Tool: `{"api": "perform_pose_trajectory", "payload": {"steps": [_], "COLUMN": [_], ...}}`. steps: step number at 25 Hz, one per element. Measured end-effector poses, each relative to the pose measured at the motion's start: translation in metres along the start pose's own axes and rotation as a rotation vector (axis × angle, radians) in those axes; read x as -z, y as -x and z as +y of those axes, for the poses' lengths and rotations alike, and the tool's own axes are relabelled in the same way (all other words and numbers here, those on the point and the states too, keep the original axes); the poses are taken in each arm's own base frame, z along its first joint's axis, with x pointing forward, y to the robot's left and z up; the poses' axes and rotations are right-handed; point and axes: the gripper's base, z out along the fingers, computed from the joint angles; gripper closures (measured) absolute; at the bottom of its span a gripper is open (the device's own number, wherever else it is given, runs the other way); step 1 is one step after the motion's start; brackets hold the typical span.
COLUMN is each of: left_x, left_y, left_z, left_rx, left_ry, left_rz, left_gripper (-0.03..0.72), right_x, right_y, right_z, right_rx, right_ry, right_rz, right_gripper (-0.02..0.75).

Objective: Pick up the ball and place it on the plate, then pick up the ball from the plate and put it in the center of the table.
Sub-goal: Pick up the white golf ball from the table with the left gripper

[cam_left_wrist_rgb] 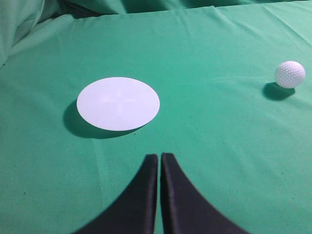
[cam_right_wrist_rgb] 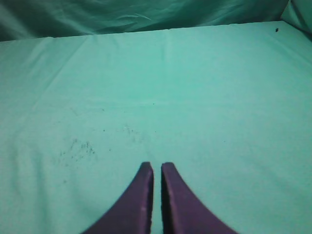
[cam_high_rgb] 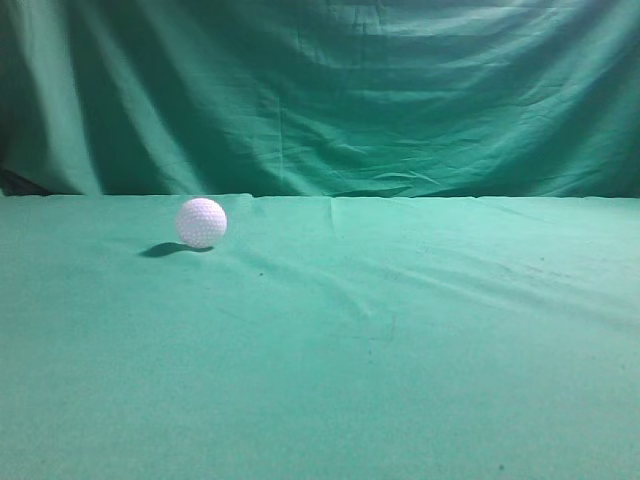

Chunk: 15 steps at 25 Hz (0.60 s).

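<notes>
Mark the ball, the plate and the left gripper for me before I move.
ball [cam_left_wrist_rgb: 290, 74]: left wrist view, middle of its dimpled white surface.
plate [cam_left_wrist_rgb: 118, 103]: left wrist view, bare centre of the white disc.
left gripper [cam_left_wrist_rgb: 160, 158]: left wrist view, midway between the two dark fingertips, nearly closed together.

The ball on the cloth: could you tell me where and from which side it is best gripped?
Grip the ball across its widest middle, coming from above. It is round, so any axis serves, and it rests free on the table, apart from the plate. The left end effector looks better placed.
</notes>
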Motion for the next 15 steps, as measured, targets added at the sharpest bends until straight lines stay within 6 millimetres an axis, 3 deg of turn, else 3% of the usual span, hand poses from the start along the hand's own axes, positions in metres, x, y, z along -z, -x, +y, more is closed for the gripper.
{"api": "perform_pose_trajectory", "payload": {"steps": [15], "left_x": [0.0000], "left_y": [0.0000], "left_z": [0.0000], "left_rx": [0.000], "left_ry": [0.000], "left_rz": [0.000], "left_gripper": [0.688], "right_x": [0.0000], "right_y": [0.0000], "right_z": [0.0000], "right_rx": [0.004], "right_ry": [0.000], "right_rz": [0.000], "right_gripper": [0.689]}}
